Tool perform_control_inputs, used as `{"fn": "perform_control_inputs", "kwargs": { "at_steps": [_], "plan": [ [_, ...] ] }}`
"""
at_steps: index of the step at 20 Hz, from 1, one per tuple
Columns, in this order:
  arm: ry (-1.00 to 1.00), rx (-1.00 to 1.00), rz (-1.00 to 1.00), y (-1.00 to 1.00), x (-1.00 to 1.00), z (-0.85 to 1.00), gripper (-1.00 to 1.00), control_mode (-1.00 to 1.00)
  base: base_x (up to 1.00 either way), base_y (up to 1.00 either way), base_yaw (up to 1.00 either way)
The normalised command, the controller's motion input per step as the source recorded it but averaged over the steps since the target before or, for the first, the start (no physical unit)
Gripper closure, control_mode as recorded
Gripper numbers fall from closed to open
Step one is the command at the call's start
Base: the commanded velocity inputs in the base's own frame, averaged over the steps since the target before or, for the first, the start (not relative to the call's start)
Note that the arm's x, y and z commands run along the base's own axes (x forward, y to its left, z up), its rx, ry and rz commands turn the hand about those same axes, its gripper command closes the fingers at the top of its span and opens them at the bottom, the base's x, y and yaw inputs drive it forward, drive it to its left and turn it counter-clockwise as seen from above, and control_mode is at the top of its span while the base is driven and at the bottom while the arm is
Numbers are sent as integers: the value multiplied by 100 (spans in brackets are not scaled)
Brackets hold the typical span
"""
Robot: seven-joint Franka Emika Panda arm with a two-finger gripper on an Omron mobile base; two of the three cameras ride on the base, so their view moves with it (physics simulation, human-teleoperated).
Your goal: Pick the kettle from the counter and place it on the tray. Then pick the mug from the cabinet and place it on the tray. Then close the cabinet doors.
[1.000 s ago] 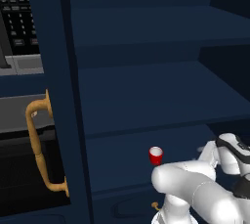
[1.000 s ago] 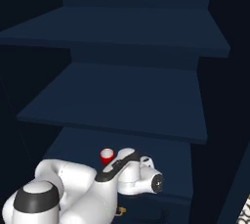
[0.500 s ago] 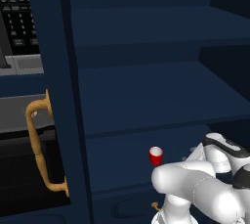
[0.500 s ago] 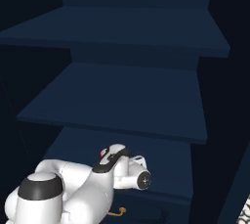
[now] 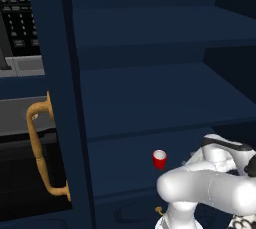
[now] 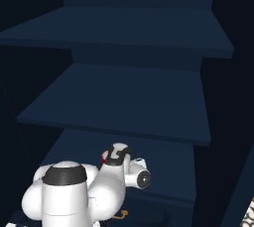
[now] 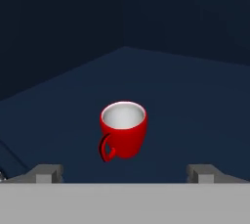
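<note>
The mug [image 7: 123, 130], a small red cup with a white inside, stands upright on the lowest shelf of the open cabinet [image 5: 150, 98], its handle turned toward the lower left of the hand view. It also stands on that shelf just left of my arm's elbow as the mug [image 5: 159, 159], and as a red sliver of mug [image 6: 104, 157] behind the wrist. My gripper [image 7: 124, 174] is open, level with the mug and a short way in front of it, with nothing between its fingers. The kettle, tray and counter are out of view.
One cabinet door [image 5: 55, 98] stands open edge-on at the left, its gold bar handle [image 5: 37, 148] facing out. Black appliances [image 5: 15, 18] sit beyond it. Upper shelves [image 6: 124, 97] overhang the mug's shelf. A gold drawer handle [image 5: 159, 211] lies below the shelf edge.
My hand has turned and moved a little toward the mug, covering more of it in the right base view. The mug has stayed put and the jaws have stayed open.
</note>
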Motion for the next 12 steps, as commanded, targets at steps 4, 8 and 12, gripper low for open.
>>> {"fn": "perform_control_inputs", "kwargs": {
  "at_steps": [4,8,12],
  "plan": [
    [2,0,0,24,33,-31,-100,-100,0,0,0],
    [5,0,1,28,36,-30,-100,-100,0,0,0],
    [3,0,0,32,32,-27,-100,-100,0,0,0]
  ]
}}
